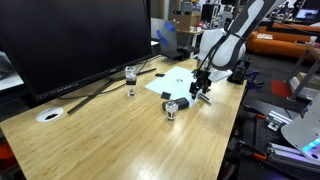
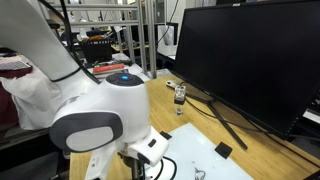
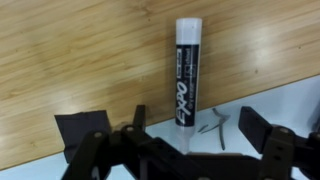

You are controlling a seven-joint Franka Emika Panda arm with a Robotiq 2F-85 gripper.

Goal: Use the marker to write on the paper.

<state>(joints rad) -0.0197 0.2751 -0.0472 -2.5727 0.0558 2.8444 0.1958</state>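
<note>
Pincer: the gripper [image 3: 165, 130] hangs low over the table [image 1: 110, 140] with its jaws spread wide, released and grasping nothing (both dark fingers [image 3: 82, 132] stand clear of the marker in the wrist view).
Between the jaws: the marker [image 3: 186, 70], a white stick with a black printed label, lies flat about midway between the two fingers and touches neither.
Marker's rest: most of its length lies on bare wood. Its near end reaches the edge of the paper [image 3: 275, 105].
Paper: a pale sheet lying flat on the table, near the side where the arm stands. In an exterior view it shows as a white patch [image 1: 172, 82] just beside the gripper [image 1: 203, 90].
Marks: a short dark scribble [image 3: 216, 123] sits on the paper, just beside the marker's near end.
Edge: a small black piece [image 2: 223, 150] lies at an edge of the paper [image 2: 205, 162].
Arm: the white arm [image 2: 95, 110] fills the foreground of an exterior view and hides part of the gripper there.
Near things: a small clear bottle [image 1: 131, 80] stands upright between the paper and the monitor [image 1: 75, 40]. A small grey cylinder [image 1: 172, 109] stands just beside the paper (too small to tell what it is).
Far thing: a round white disc [image 1: 50, 114] lies well apart from the paper, in front of the monitor.
</note>
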